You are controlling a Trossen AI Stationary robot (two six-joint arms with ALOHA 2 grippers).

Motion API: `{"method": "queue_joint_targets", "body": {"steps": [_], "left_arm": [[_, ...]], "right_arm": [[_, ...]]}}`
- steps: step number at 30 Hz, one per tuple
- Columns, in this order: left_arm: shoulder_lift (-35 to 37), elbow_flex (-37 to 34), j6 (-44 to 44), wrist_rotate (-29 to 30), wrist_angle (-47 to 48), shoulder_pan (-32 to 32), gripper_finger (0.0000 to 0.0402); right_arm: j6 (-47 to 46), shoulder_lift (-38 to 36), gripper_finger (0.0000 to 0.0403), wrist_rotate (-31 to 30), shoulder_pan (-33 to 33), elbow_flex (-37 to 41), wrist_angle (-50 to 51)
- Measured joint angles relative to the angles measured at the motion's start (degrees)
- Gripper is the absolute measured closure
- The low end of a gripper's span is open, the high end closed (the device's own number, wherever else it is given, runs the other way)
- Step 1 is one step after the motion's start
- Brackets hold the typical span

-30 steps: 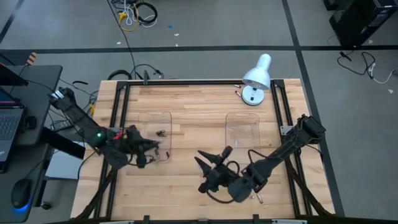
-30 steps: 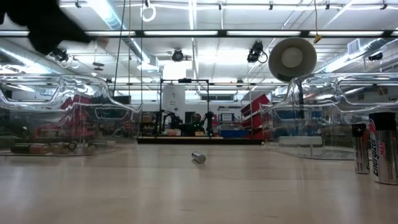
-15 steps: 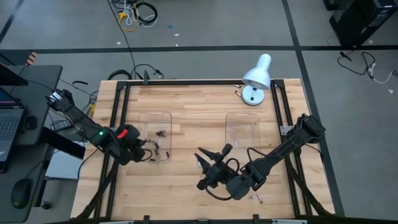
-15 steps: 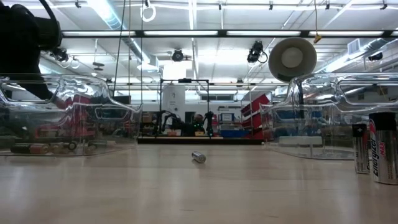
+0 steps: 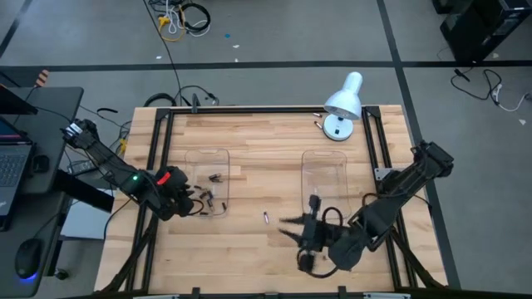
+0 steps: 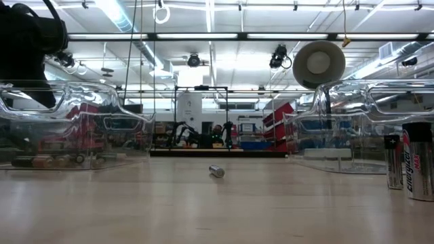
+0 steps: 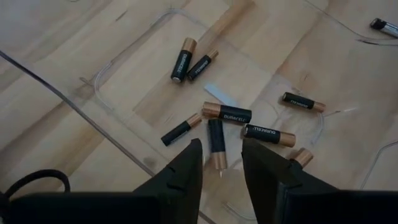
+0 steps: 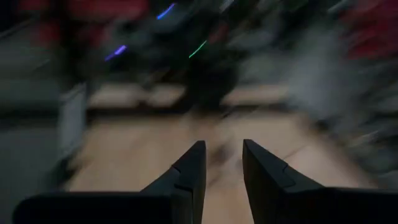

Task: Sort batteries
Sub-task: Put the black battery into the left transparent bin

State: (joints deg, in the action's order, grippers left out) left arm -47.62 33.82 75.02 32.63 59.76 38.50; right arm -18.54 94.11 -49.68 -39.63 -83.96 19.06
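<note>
I have the left gripper (image 7: 219, 163) over the left clear plastic tray (image 5: 207, 159), fingers apart with nothing between them. Below it lie dark copper-tipped batteries (image 7: 226, 113), all on their sides: one reads DURACELL, long axis running 9 to 3 o'clock in the left wrist view; another (image 7: 215, 143) lies roughly 12 to 6 just ahead of the fingertips.

The right gripper (image 5: 293, 225) hovers above the wooden desk (image 5: 266, 137) near 6 o'clock, fingers parted, empty. Just beside it at 9 o'clock lies one small silver battery (image 5: 265, 217), alone on bare wood.

In the low view two batteries (image 6: 416, 160) stand upright at the right edge, one marked Energizer. The right clear tray (image 5: 323, 170) sits near 3 o'clock and a white desk lamp (image 5: 343, 105) near 2 o'clock.
</note>
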Motion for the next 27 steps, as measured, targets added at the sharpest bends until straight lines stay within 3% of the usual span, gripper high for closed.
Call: {"method": "queue_joint_targets", "body": {"steps": [4, 10, 14, 27], "left_arm": [[0.00, 0.00, -0.02, 1.11, -0.06, 0.00, 0.0278], [0.00, 0.00, -0.02, 2.22, -0.40, 0.00, 0.0277], [0.00, 0.00, -0.02, 4.84, -0.32, 0.02, 0.0277], [0.00, -0.02, -0.03, 6.77, -0.14, 0.00, 0.0277]], "right_arm": [[-12.29, -1.49, 0.0313, 22.46, -0.70, 0.00, 18.46], [-31.53, -0.34, 0.0310, 33.90, -3.32, 0.10, 38.02], [-36.86, 2.54, 0.0302, 36.80, -5.94, 0.18, 41.78], [-38.26, 13.27, 0.0253, 42.61, -9.27, 0.17, 42.23]]}}
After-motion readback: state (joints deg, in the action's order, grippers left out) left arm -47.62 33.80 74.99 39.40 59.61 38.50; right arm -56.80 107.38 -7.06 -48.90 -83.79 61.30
